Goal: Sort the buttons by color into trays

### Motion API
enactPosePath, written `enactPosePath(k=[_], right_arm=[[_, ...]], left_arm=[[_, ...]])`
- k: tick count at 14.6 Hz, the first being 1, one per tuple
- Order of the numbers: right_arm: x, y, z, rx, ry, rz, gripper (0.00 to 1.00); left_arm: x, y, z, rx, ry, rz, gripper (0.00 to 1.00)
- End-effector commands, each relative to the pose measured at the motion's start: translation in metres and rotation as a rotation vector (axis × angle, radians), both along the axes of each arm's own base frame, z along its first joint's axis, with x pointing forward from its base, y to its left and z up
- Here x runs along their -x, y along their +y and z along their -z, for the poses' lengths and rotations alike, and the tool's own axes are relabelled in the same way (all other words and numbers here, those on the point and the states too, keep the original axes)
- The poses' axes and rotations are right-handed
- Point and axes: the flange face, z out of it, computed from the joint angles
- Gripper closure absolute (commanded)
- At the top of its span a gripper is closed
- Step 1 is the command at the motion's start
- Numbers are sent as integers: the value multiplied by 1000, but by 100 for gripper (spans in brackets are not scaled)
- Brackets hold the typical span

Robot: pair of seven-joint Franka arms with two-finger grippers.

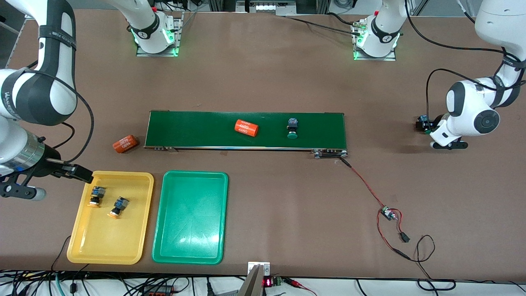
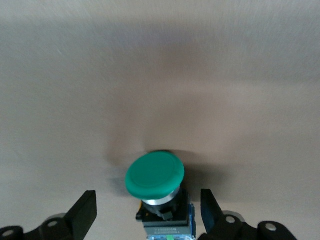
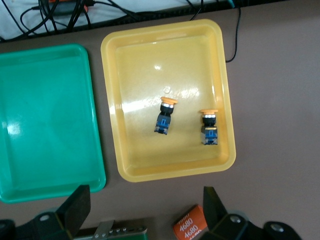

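— Trays: yellow tray (image 1: 82, 246), glossy, two orange-capped buttons (image 1: 97, 195) inside; green tray (image 1: 193, 246) beside.
— Conveyor belt (image 1: 197, 127), matte: orange cylinder (image 1: 246, 128), green-capped button (image 1: 292, 128).
— Left gripper (image 2: 149, 210) spread around second green button (image 2: 155, 175); right gripper (image 3: 145, 205) spread over yellow tray's end.

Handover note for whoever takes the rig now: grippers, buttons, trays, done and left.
Left gripper: low at the left arm's end of the table, fingers either side of a green button, not yet gripping it.
Right gripper: open, over the table by the yellow tray.
Done: both yellow-orange buttons lie in the yellow tray.
Left: the green tray holds nothing; the other green button lies on the conveyor belt. Both green buttons go to the green tray.
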Motion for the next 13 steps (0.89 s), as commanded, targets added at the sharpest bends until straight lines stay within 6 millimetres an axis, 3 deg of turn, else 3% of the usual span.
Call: enactPosePath(k=[1,3,5,7,9,10,11,13], right_arm=[[10,7,1,-8,48,-34,0],[9,9,2,-8,48,-39,0],[11,4,1,-1,57,-37,0],[22,4,-28,-26,54,-42,0],[34,-10,-41,-56,94,-37,0],[36,-11,-36,-69,125,-59,0],[40,-9,-43,-47,120,-86,0],[44,9,-39,28,149,-142,0]], left_arm=[[6,5,-1,6,-3,-2,55],[4,3,-5,23,-13,-44,74],[-4,-2,-23,34,-32,-58,78],[-18,-17,-57,35,-48,-35,78],[-40,-46,-89,47,-27,8,77],[-49,-68,-99,81,-13,3,77],[-59,-88,-111,139,-12,-50,77],[-73,-130,-126,236,-20,-102,77]])
